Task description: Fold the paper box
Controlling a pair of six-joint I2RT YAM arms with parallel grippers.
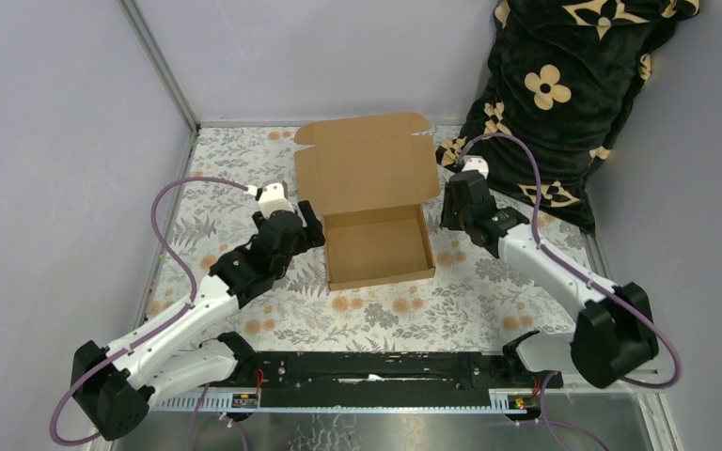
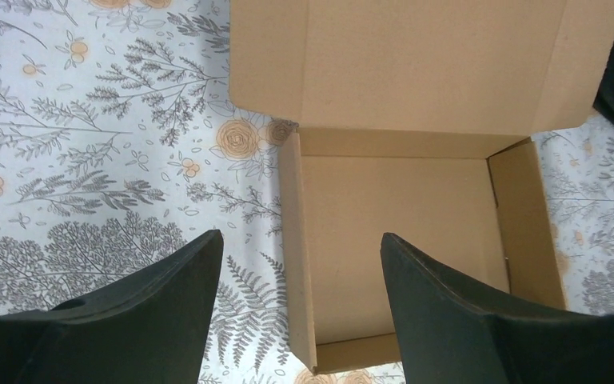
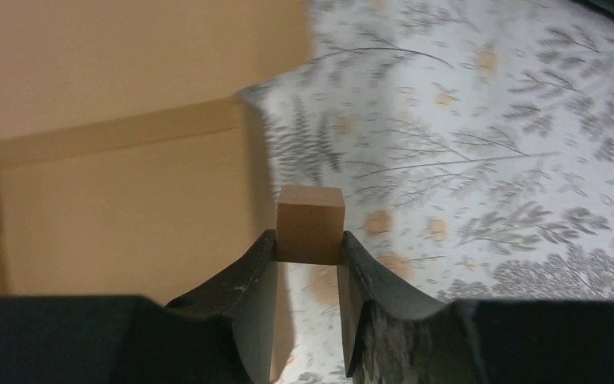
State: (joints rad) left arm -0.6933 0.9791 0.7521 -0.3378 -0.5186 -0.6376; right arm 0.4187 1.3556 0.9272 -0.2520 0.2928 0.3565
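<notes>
Brown corrugated cardboard, plain on every face seen. One paper box (image 1: pixel 377 246), set mid-table on floral tablecloth (image 1: pixel 489 293), between the two grippers.

Tray part formed: four low walls upright around a rectangular floor. Lid panel (image 1: pixel 367 169) open, hinged off the far wall, wider than the tray, with a small ear at each far corner.

Left gripper (image 1: pixel 312 225) (image 2: pixel 300 240) released, fingers (image 2: pixel 168 296) spread wide, hanging above the box's left wall, apart from it.

Right gripper (image 1: pixel 447 202) (image 3: pixel 308 236) clenched on a small brown cube by the box's right edge, near the far right corner. Cube clear from the wrist view.

Count: one box, one cube, two arms, two grippers, two purple cables (image 1: pixel 174 230), one blanket (image 1: pixel 564 85).

Blanket black, heaped at the far right beyond the tablecloth. Printed marks on it: gold four-petal flowers and pointed star shapes.
</notes>
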